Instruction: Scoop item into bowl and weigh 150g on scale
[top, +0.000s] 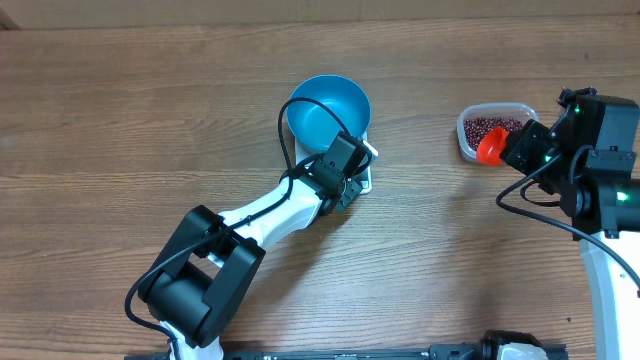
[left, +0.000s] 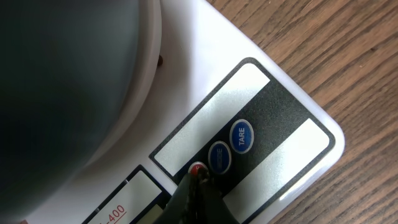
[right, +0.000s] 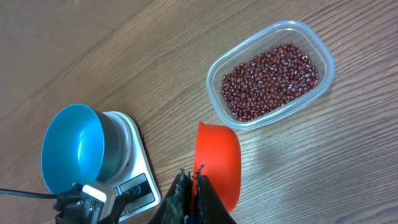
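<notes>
Left claw (left: 198, 178) pinched closed, holding nothing, tip at red button (left: 196, 168) of scale (left: 205, 43). Right claw (right: 193, 182) clamped on orange scoop (right: 219, 163), near clear tub (right: 324, 78). Beans (right: 270, 78) piled in tub, well apart from blue bowl (top: 328, 110) atop scale. Wood surface (top: 150, 100) underneath.

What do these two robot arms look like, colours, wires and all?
Both are white tubular links joined by chunky black joint housings. The left arm carries a black cable looping alongside it; the right arm has one too, plus small green lights on its black wrist block. The left gripper and right gripper are dark, nearly black.
</notes>
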